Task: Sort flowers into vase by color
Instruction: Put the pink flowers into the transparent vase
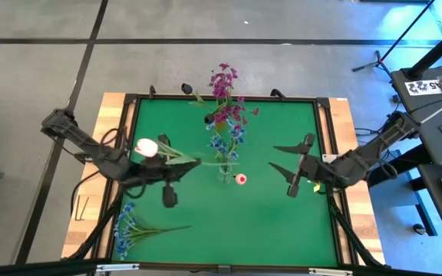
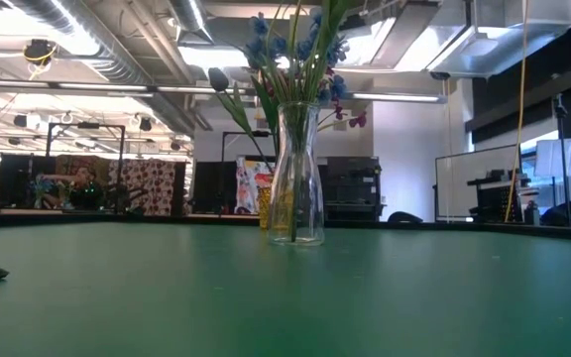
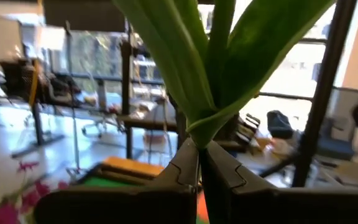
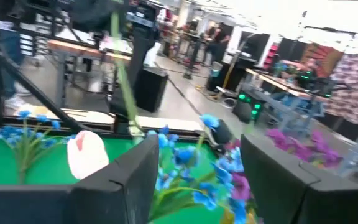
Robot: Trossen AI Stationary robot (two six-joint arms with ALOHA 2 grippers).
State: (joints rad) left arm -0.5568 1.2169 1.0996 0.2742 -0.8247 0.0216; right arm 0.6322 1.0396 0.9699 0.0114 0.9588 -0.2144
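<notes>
The left arm reaches in from the left edge of the green tabletop (image 1: 282, 222) and bends at the elbow. Its left hand (image 1: 167, 170) is pressed together on the stem of a tulip (image 1: 147, 147). The white-pink bloom is just behind the hand, and the bare stem sticks out past the fingers toward the vase (image 1: 225, 173). In the left wrist view the fingers (image 3: 185, 168) pinch right where the leaves join the stem.

The right arm comes in from the right edge and is held up high and stretched toward the middle. Its right hand (image 1: 291, 164) is spread wide and holds nothing. The vase is well apart from it, out in front of its fingers.

The glass vase stands upright between the two hands. It holds blue flowers (image 1: 227, 138); the purple ones stand in a yellow vase behind it. A blue bunch (image 1: 129, 228) lies flat on the tabletop, near the left arm and behind its hand. A small red and white thing (image 1: 241, 179) sits just beside the vase.
</notes>
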